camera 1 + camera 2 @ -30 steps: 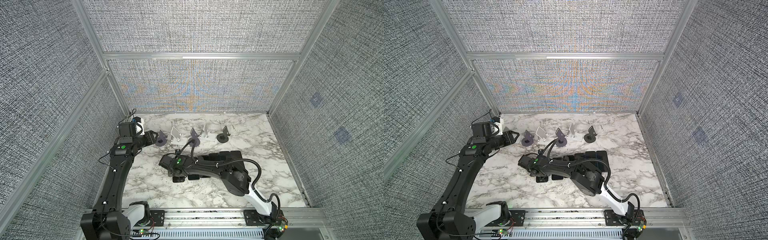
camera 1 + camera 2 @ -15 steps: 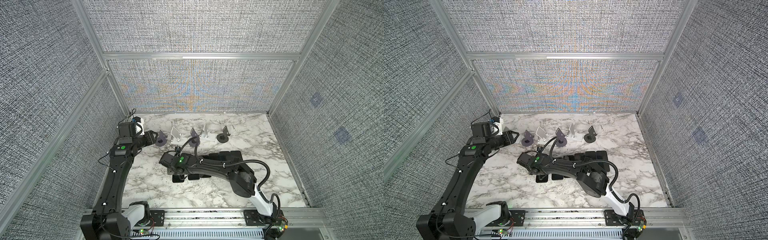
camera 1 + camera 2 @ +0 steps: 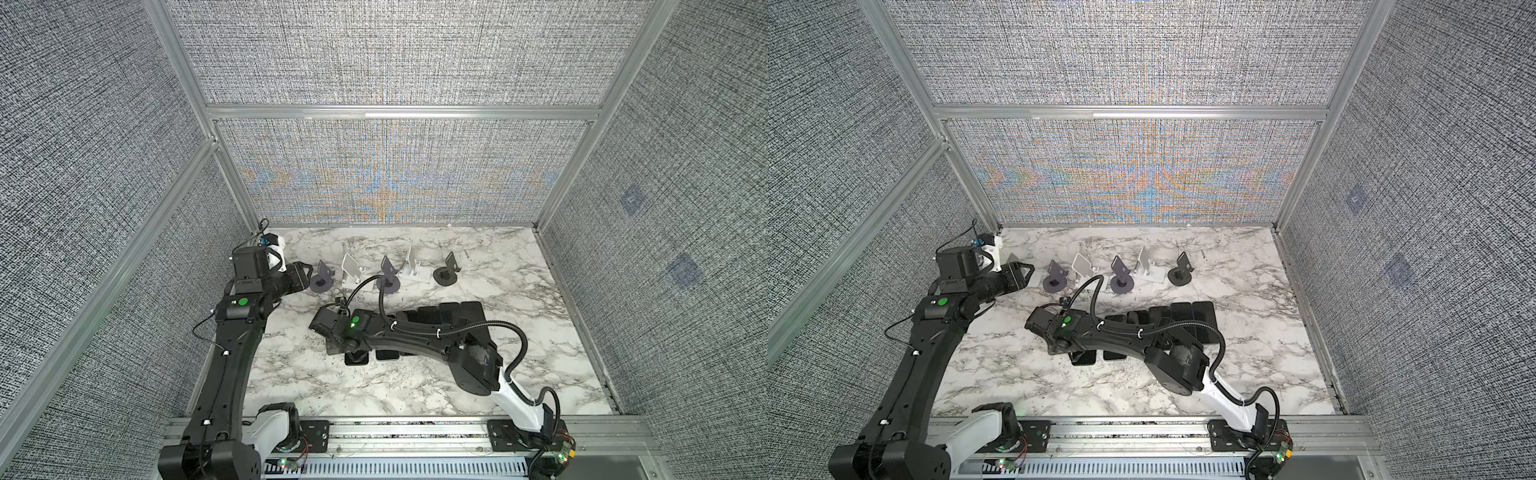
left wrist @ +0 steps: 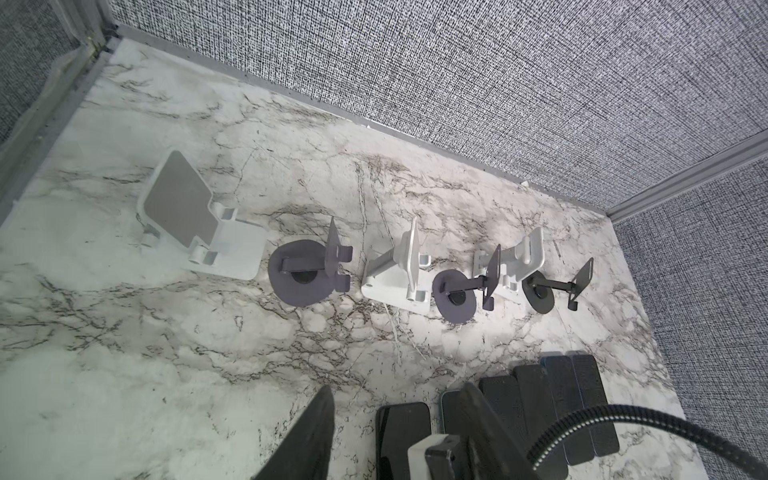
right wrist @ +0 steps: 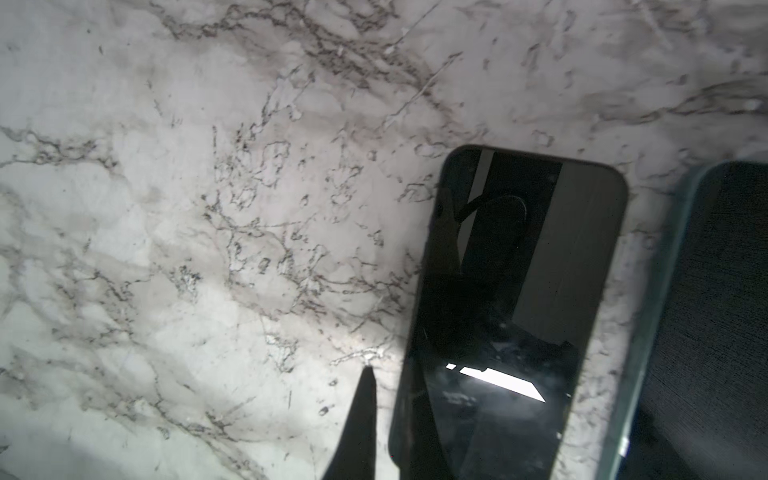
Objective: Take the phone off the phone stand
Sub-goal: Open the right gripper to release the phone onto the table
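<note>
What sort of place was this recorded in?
Probably a robot test booth: grey fabric walls in a metal frame, two arms mounted on a rail at a marble-patterned table, and phone stands and phones set out in rows.

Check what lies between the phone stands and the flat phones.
Nothing: bare marble tabletop, shown in the left wrist view. In both top views the right arm's cable arches over it.
</note>
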Available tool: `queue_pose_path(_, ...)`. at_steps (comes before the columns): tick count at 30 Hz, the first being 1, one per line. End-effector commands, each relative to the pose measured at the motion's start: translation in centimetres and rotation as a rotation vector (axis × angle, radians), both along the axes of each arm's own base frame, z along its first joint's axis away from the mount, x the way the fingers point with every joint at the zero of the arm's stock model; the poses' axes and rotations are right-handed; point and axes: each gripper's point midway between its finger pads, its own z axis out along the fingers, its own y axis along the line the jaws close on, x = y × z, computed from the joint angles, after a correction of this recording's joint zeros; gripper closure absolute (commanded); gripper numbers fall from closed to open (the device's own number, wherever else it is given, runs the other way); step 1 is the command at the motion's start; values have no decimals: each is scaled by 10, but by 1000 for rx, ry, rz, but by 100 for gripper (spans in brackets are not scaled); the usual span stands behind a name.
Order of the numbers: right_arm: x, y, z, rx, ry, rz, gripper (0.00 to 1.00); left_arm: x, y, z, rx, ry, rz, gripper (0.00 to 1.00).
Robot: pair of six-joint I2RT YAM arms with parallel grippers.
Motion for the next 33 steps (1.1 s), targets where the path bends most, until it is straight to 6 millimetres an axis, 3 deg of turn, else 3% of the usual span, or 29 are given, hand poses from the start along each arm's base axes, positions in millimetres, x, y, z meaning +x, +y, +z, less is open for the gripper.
queue_pose_path(1,-6,14,-4,21,21,50,100,4,4,5,18,-34,11,51)
queue_pose_path(9,-8,15,-25,-1,55,41,100,4,3,5,14,-29,8,51)
queue_pose_path(19,-10,-6,-39,-49,71,-24,100,5,3,5,8,-30,6,51)
queue_pose_path(33,-4,-30,-36,-86,53,-80,100,5,2,3,1,-25,4,51)
